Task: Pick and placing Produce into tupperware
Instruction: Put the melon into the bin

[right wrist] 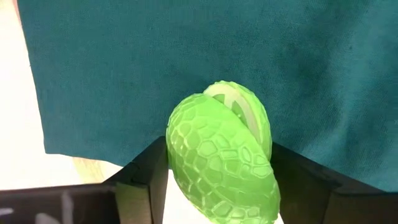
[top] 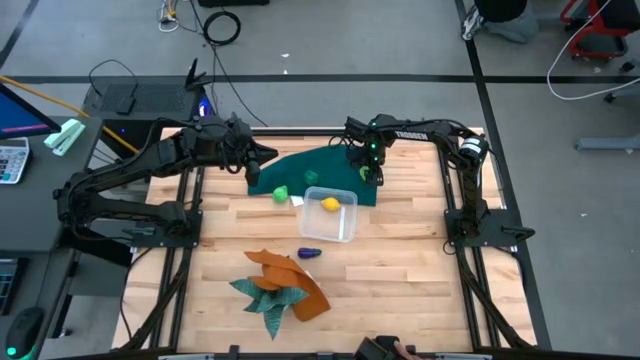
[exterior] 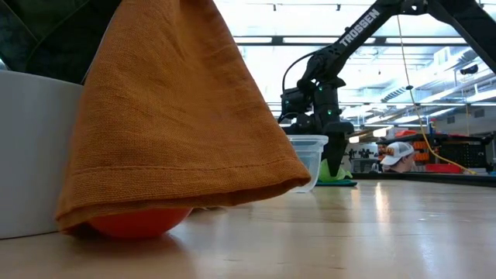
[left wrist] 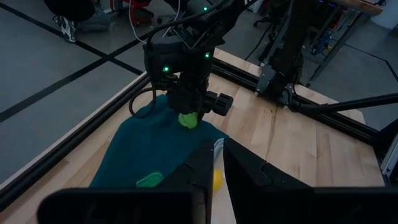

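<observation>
Right gripper [top: 366, 172]: down over the dark green cloth [top: 300, 170] at the far side of the table, its two fingers pressed against both sides of a light green toy fruit [right wrist: 224, 162]; the textured fruit fills the gap between them.
Left gripper [top: 252, 165]: fingers drawn together with nothing between them, held above the cloth's left end.
Tupperware [top: 331, 215]: clear tub just in front of the cloth, a yellow toy [top: 330, 204] lying inside it.
Other produce: a green toy [top: 282, 193] at the cloth's near edge; a purple toy [top: 309, 253] on the wood just in front of the tub.
Hard to make out: in the low view an orange cloth [exterior: 178, 116] fills the foreground and covers most of a red toy [exterior: 139, 223]; whether the held fruit is lifted clear of the cloth cannot be told.
</observation>
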